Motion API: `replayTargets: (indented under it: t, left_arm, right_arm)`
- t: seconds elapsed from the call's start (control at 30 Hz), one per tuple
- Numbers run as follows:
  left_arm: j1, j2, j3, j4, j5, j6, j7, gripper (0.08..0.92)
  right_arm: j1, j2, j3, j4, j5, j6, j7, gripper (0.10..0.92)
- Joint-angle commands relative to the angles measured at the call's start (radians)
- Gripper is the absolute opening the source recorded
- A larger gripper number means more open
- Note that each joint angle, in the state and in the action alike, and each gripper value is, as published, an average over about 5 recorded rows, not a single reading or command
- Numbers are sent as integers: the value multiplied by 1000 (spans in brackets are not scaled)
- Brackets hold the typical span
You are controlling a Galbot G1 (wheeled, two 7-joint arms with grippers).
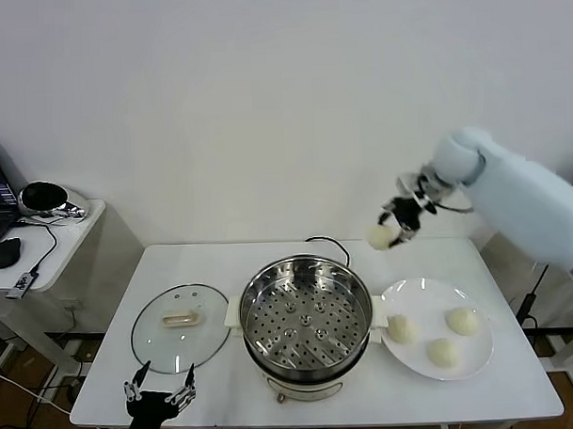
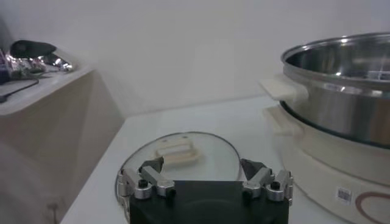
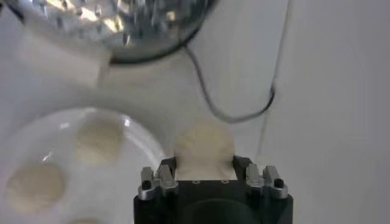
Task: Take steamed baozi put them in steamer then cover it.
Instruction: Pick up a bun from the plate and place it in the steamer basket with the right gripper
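The right hand (image 1: 393, 231) pinches one bun (image 1: 380, 237) by its sides, lifted clear above the counter (image 1: 223, 273) — soft and light, I judge, so squeeze gently. Below it and toward the left hand sits the empty steamer (image 1: 307, 317); three buns (image 1: 441, 338) wait on the plate (image 1: 480, 363) beneath. The left hand (image 1: 161, 392) hovers spread near the lid (image 1: 180, 327) — a plain white room.

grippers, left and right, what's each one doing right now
Left gripper: open, empty, beside the cover.
Right gripper: shut on a baozi, raised above the table.
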Motion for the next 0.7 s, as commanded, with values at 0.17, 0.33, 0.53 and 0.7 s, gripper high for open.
replayTargets:
  t: [0.17, 0.33, 0.53, 0.7]
  left_arm:
    - [13, -26, -11, -38, -1, 2, -8, 823]
    - [15, -37, -17, -45, -1, 2, -12, 823]
    - [18, -45, -18, -45, 1, 1, -13, 823]
    - [5, -55, -21, -43, 1, 3, -12, 823]
  right_arm:
    - [135, 228, -126, 18, 73, 568, -59, 586]
    - [93, 276, -106, 26, -124, 693, -43, 592]
    - [41, 311, -109, 18, -260, 700, -32, 586]
    - [0, 325, -124, -13, -258, 699, -33, 585]
